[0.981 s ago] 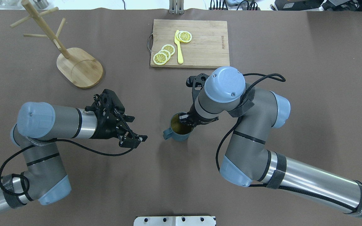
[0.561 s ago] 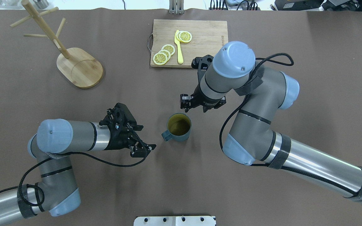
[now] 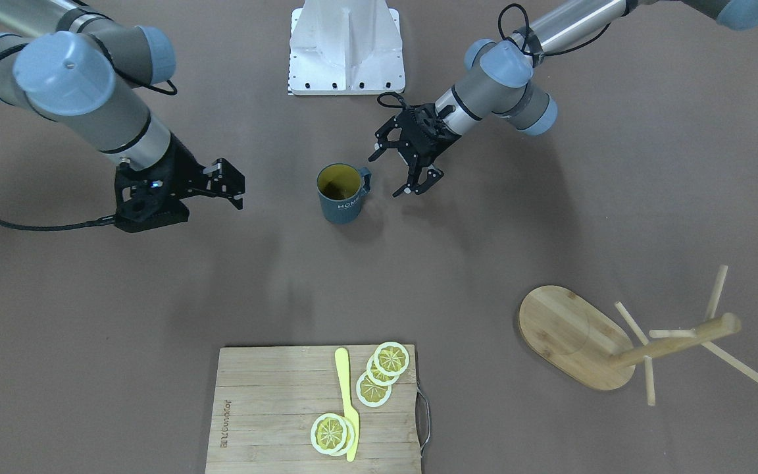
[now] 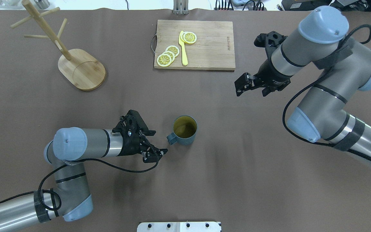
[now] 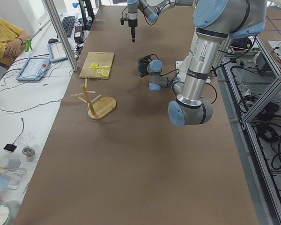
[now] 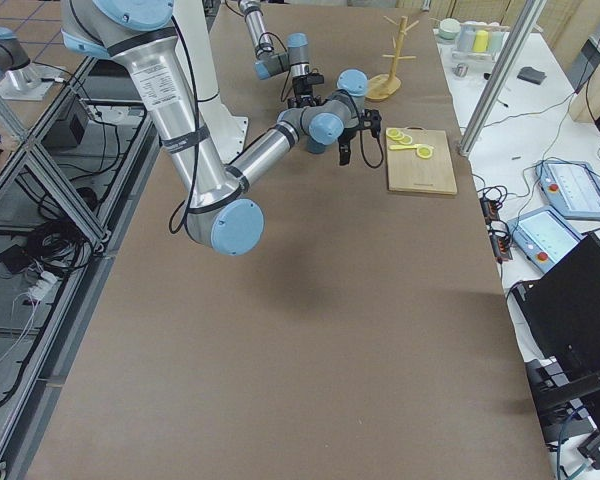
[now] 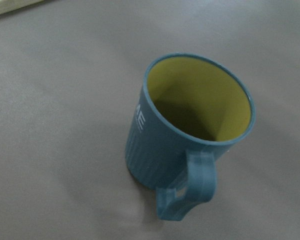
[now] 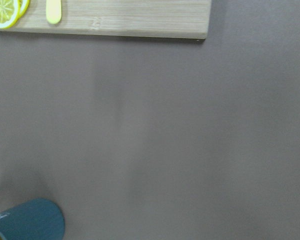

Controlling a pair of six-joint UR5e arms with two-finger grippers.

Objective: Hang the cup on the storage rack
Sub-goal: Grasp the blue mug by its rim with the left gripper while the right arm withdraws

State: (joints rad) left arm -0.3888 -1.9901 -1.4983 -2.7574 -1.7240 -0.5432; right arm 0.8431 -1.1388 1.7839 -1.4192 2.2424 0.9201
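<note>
Brown table [image 4: 204, 183] carries cup [image 4: 185, 130], storage rack [image 4: 81, 69], cutting board [image 4: 211, 51] — well apart.

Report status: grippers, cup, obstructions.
Left gripper open, beside cup handle. Right gripper open, well off. Cup upright on table, not on storage rack. Nothing between them.

- The light is even and soft and comes from above; the brown table [image 4: 204, 180] looks matt.
- Wide, soft shadows lie on the table near the left arm [image 3: 484, 92] and the right arm [image 3: 89, 99]; the cup [image 3: 339, 197] throws a small faint shadow just beside it.
- The overhead and front-facing views are sharp.
- The left wrist view is sharp too, with a dark shadow inside the cup.
- The right wrist view is dimmer and a little soft.
</note>
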